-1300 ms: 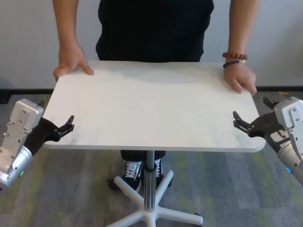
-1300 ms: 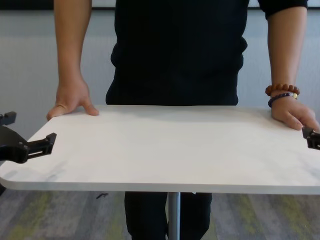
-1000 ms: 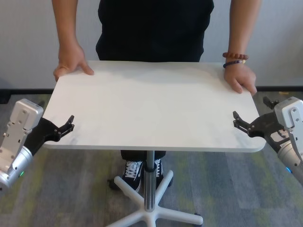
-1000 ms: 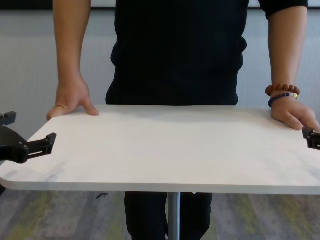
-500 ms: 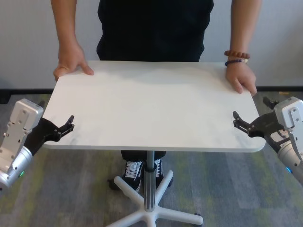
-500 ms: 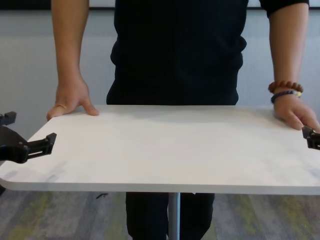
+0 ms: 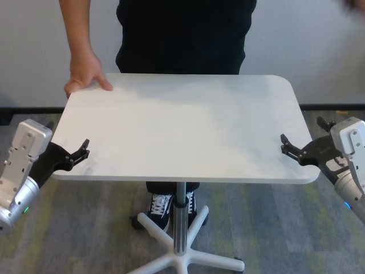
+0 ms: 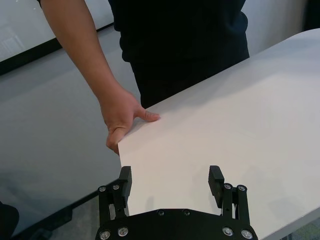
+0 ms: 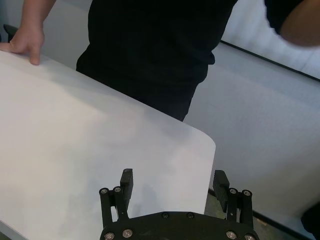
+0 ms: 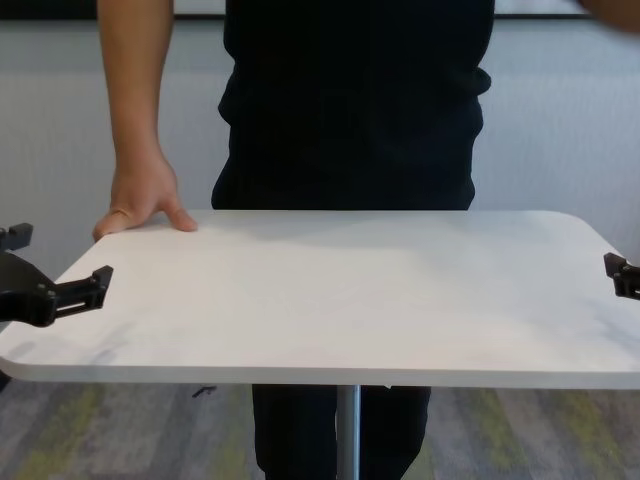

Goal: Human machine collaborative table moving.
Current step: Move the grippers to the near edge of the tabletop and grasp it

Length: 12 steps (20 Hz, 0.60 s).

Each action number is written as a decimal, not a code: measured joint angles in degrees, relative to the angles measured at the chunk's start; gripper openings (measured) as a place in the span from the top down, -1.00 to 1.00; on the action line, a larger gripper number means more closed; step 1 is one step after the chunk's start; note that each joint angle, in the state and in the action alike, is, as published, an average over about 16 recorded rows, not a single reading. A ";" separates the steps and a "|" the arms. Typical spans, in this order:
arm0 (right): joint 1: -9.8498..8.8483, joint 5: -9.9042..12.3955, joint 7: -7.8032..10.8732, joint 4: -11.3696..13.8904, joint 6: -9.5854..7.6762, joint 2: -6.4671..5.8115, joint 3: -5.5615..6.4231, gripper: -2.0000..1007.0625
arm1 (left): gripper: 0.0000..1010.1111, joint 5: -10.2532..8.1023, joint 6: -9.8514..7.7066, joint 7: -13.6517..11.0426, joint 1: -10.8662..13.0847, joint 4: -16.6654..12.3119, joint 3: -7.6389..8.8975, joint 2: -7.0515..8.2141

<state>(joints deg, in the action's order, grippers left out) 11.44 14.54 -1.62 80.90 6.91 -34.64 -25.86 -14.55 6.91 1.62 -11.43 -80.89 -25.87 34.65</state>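
Observation:
The table has a white top on a silver pole. The human in black stands at its far side. One hand rests on the far left corner. The other arm is raised off the table, and no bracelets show. My left gripper is open at the table's left edge near the front corner, and also shows in the left wrist view. My right gripper is open at the right edge near the front corner, and also shows in the right wrist view.
The table stands on a white star-shaped base on grey-green carpet. The human's shoes are close behind the pole. A pale wall runs behind the human.
The human's braceleted hand has lifted off the table's far right corner and gone up out of the head and chest views. Both grippers and the table have stayed put.

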 joint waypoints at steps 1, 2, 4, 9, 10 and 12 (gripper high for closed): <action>0.00 0.00 0.00 0.00 0.00 0.00 0.00 -1.00 | -0.98 0.00 0.00 0.00 0.00 0.00 0.00 0.00; 0.00 0.00 0.00 0.00 0.00 0.00 0.00 -1.00 | -0.98 0.00 0.00 0.00 0.00 0.00 0.00 0.00; 0.00 0.00 0.00 0.00 0.00 0.00 0.00 -1.00 | -0.98 0.00 0.00 0.00 0.00 0.00 0.00 0.00; 0.00 0.00 0.00 0.00 0.00 0.00 0.00 -1.00 | -0.98 0.00 0.00 0.00 0.00 0.00 0.00 0.00; 0.00 0.00 0.00 0.00 0.00 0.00 0.00 -1.00 | -0.98 0.00 0.00 0.00 0.00 0.00 0.00 0.00; 0.00 0.00 0.00 0.00 0.00 0.00 0.00 -1.00 | -0.98 0.00 0.00 0.00 0.00 0.00 0.00 0.00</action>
<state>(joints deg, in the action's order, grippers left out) 11.44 14.54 -1.62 80.90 6.91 -34.64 -25.86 -14.55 6.91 1.62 -11.43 -80.89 -25.87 34.65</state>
